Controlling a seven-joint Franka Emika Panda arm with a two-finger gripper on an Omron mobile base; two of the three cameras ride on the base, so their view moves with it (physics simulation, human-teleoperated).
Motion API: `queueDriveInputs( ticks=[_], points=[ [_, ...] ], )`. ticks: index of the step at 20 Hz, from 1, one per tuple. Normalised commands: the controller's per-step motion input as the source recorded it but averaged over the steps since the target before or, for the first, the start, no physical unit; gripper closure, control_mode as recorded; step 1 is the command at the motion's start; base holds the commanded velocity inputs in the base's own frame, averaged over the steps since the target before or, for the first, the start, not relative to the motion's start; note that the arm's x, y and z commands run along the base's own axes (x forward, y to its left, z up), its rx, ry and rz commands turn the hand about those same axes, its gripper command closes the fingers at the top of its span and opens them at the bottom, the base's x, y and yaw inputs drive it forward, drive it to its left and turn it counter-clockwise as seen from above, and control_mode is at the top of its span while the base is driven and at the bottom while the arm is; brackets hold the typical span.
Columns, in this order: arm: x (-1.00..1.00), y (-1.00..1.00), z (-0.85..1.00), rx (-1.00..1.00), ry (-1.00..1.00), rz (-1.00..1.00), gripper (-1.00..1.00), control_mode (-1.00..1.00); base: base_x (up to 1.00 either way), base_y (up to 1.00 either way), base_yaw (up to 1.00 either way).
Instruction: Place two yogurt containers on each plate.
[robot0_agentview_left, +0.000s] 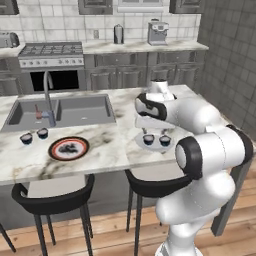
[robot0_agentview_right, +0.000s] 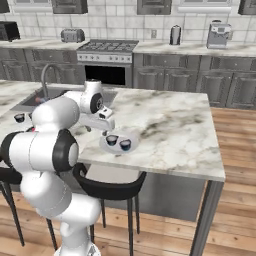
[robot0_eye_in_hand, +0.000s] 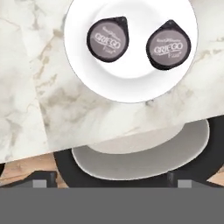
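2 yogurt containers (robot0_agentview_left: 33, 135) sit on the bare island counter (robot0_agentview_left: 107, 145) in the left base view, just left of the red-rimmed plate (robot0_agentview_left: 68, 148) and near the sink (robot0_agentview_left: 60, 111); that plate carries none of them. Far to the right along the counter, the white plate (robot0_agentview_left: 153, 142) near the front edge already carries the other 2 cups (robot0_agentview_left: 156, 140), side by side. The gripper (robot0_agentview_left: 152, 131) hangs just above and behind that white plate, so the cups left to move lie well apart from it, off to the left, past the red-rimmed plate. In the right base view the same layout reads from the other side: the white plate (robot0_agentview_right: 119, 143) with its 2 cups (robot0_agentview_right: 118, 142) lies just below the gripper (robot0_agentview_right: 96, 131), while 1 loose cup (robot0_agentview_right: 19, 118) peeks out at the far left, the other mostly behind the arm's white body. From the hand view, looking straight down, the white plate (robot0_eye_in_hand: 83, 70) holds 2 dark lids (robot0_eye_in_hand: 138, 41) apart from each other, and neither is between the fingers; the jaws stand wide and released, holding nothing. By my judgement, half the task is done, and the coming move turns on a long sideways reach leftward to the 2 loose cups. Being round, they offer no long axis to align with.
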Motion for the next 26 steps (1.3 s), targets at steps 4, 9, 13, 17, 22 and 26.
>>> queueDriveInputs(
  ticks=[4, 9, 13, 17, 22, 26],
  points=[
    [0.0, 0.0, 0.0, 0.0, 0.0, 0.0, -1.0, 1.0, -0.12, 1.0, 0.05],
    [0.0, 0.0, 0.0, 0.0, 0.0, 0.0, -1.0, 1.0, -0.01, 1.0, 0.01],
    [0.0, 0.0, 0.0, 0.0, 0.0, 0.0, -1.0, 1.0, 0.0, 1.0, 0.0],
    [0.0, 0.0, 0.0, 0.0, 0.0, 0.0, -1.0, 1.0, 0.15, 0.69, -0.05],
    [0.0, 0.0, 0.0, 0.0, 0.0, 0.0, -1.0, 1.0, 0.53, 0.36, -0.08],
    [0.0, 0.0, 0.0, 0.0, 0.0, 0.0, -1.0, 1.0, 0.71, 0.0, -0.01]
  ],
)
